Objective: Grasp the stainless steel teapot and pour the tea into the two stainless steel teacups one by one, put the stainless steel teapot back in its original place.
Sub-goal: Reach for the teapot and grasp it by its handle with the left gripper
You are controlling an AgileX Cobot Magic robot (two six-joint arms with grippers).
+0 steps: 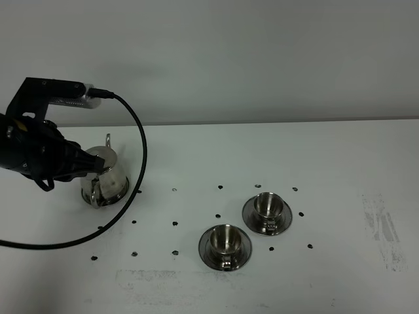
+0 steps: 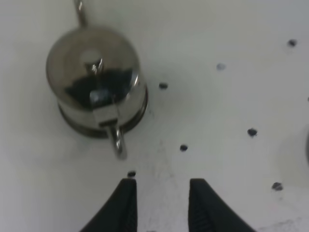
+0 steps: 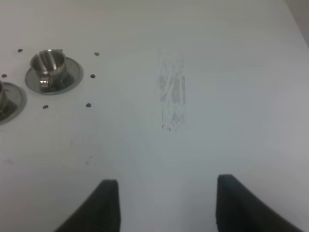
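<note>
The stainless steel teapot (image 1: 106,183) stands at the left of the white table, its thin spout pointing to the back. In the left wrist view the teapot (image 2: 94,84) shows from above, its loop handle (image 2: 118,142) turned towards my left gripper (image 2: 161,193). The fingers stand a small gap apart with nothing between them, just short of the handle. In the exterior view the left gripper (image 1: 97,165) hangs over the pot. The two stainless steel teacups (image 1: 226,239) (image 1: 267,206) sit on saucers right of centre. My right gripper (image 3: 161,193) is wide open over bare table. The original place is hidden under the pot.
A black cable (image 1: 134,196) loops from the left arm across the table in front of the teapot. Small dark dots (image 1: 175,224) mark the surface around the pot and cups. A scuffed grey patch (image 3: 172,92) lies on the table to the right of the cups.
</note>
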